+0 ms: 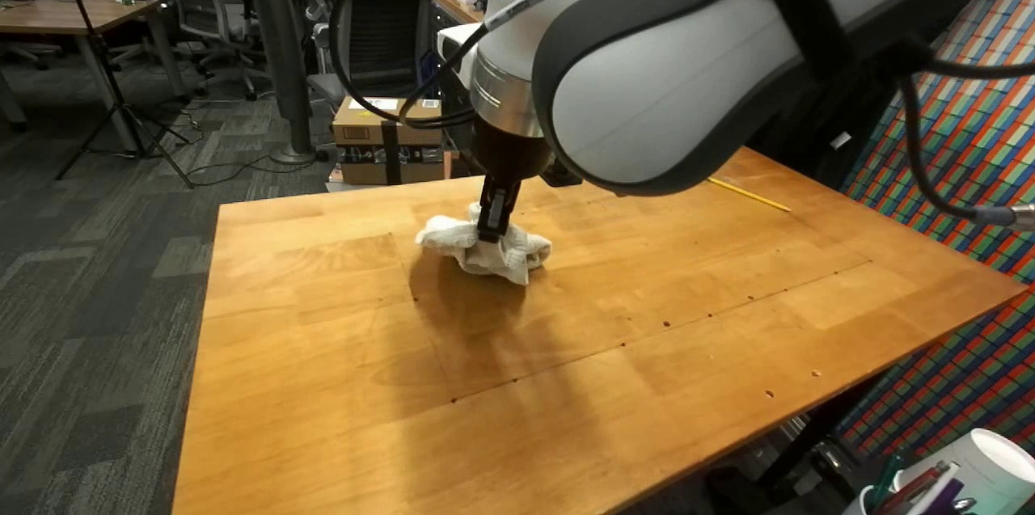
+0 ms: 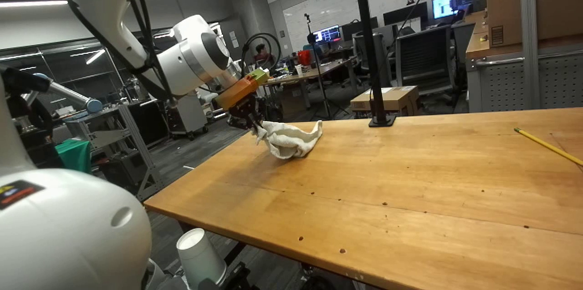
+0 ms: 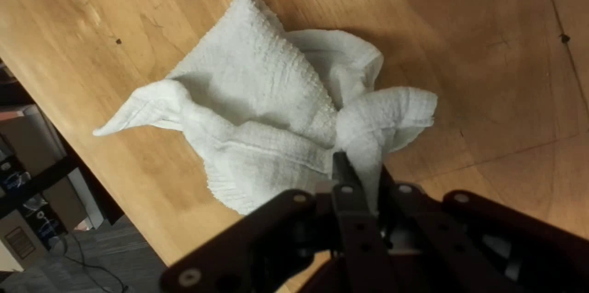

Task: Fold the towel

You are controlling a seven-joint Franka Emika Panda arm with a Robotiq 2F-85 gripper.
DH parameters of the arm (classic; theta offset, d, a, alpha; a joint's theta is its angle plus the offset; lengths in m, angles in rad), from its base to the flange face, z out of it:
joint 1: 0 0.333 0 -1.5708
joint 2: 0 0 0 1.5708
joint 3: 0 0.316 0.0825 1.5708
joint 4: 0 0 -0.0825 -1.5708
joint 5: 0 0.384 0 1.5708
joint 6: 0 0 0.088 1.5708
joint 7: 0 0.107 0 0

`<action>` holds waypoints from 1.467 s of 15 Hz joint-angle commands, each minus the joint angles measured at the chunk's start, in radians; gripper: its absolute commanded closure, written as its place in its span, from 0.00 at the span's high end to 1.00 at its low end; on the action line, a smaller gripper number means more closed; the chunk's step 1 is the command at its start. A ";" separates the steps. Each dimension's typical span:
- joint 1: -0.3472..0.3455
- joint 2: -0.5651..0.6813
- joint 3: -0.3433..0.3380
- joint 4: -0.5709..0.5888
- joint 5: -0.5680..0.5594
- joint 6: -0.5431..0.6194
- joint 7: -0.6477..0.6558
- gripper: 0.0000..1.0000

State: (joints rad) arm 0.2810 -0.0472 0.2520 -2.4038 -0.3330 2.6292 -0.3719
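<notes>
A white towel (image 1: 505, 260) lies crumpled on the wooden table near one edge. It also shows in an exterior view (image 2: 291, 142) with one corner sticking up. In the wrist view the towel (image 3: 257, 72) is bunched, with a folded-over flap in the middle and a pointed corner reaching out to the left. My gripper (image 3: 362, 169) is closed around a pinched fold of the towel, with cloth standing up between the fingers. In both exterior views the gripper (image 1: 490, 232) (image 2: 256, 125) points down at the towel. The part of the towel beneath the gripper is hidden.
The wooden table (image 1: 340, 337) has its edge close to the towel. A yellow pencil (image 1: 750, 195) lies farther along the table. A black post (image 2: 381, 119) stands at the table's edge. Cardboard boxes (image 1: 388, 143) are beyond the edge. A white cup (image 2: 200, 258) stands below table level.
</notes>
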 commanded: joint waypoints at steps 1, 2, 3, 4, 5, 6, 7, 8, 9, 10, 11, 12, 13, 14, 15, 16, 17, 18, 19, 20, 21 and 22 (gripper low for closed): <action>-0.009 -0.006 -0.004 0.017 0.006 0.008 -0.040 0.06; -0.009 -0.006 -0.006 0.019 0.015 0.005 -0.050 0.05; -0.010 -0.008 -0.008 0.018 0.028 0.003 -0.065 0.06; -0.011 -0.011 -0.012 0.020 0.041 -0.001 -0.082 0.06; -0.013 -0.010 -0.015 0.022 0.046 0.003 -0.090 0.06; -0.016 -0.004 -0.019 0.028 0.045 0.007 -0.093 0.06; -0.020 0.008 -0.024 0.040 0.041 0.016 -0.094 0.06; -0.023 0.017 -0.027 0.051 0.035 0.020 -0.094 0.06; -0.026 0.026 -0.030 0.061 0.030 0.027 -0.097 0.06; -0.029 0.035 -0.033 0.070 0.028 0.035 -0.103 0.06; -0.032 0.050 -0.035 0.083 0.021 0.045 -0.109 0.06; -0.035 0.063 -0.035 0.093 0.016 0.056 -0.116 0.06; -0.038 0.082 -0.036 0.106 0.014 0.072 -0.125 0.06; -0.040 0.099 -0.035 0.116 0.014 0.088 -0.135 0.06; -0.043 0.116 -0.034 0.126 0.014 0.103 -0.146 0.06; -0.046 0.130 -0.033 0.131 0.013 0.122 -0.157 0.06; -0.049 0.145 -0.032 0.133 0.015 0.141 -0.173 0.06; -0.054 0.160 -0.031 0.136 0.020 0.159 -0.194 0.06; -0.059 0.174 -0.029 0.138 0.022 0.177 -0.211 0.06; -0.066 0.186 -0.027 0.141 0.030 0.190 -0.234 0.06; -0.075 0.198 -0.025 0.144 0.041 0.203 -0.254 0.06; -0.085 0.208 -0.024 0.145 0.048 0.215 -0.276 0.06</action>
State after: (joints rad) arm 0.2292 0.1210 0.2171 -2.2895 -0.3086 2.7944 -0.5742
